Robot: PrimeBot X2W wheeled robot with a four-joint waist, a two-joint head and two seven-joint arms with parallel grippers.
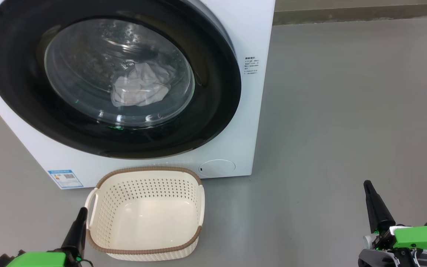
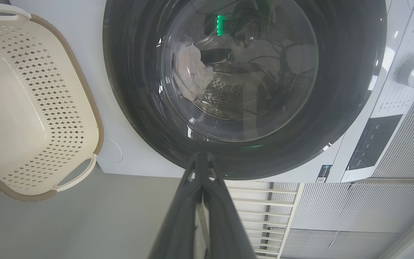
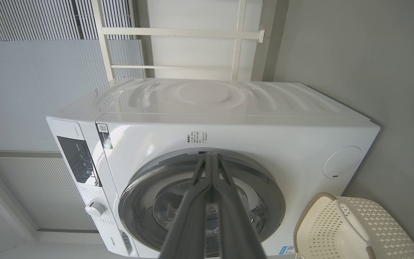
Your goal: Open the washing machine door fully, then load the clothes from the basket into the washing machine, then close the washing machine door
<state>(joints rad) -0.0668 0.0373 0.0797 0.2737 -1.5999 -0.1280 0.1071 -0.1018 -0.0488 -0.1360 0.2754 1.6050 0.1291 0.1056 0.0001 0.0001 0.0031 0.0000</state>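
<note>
The washing machine (image 1: 250, 111) stands in front of me with its black-rimmed door (image 1: 213, 92) flat against its front. Through the glass porthole pale white clothes (image 1: 139, 89) lie in the drum, and they also show in the left wrist view (image 2: 192, 73). The cream perforated basket (image 1: 98, 207) sits on the floor below the door with nothing inside. My left gripper (image 1: 83, 211) is shut at the basket's left rim, holding nothing. My right gripper (image 1: 367, 184) is shut and bare, well to the right over the floor. The door (image 2: 128, 90) and basket (image 2: 84, 93) fill the left wrist view.
Grey floor (image 1: 347, 111) stretches to the right of the machine. The machine's round service flap (image 1: 217, 167) and blue label sticker (image 1: 65, 178) sit low on its front. In the right wrist view a control panel with a dial (image 3: 95, 208) and a white rail frame (image 3: 178, 32) behind the machine appear.
</note>
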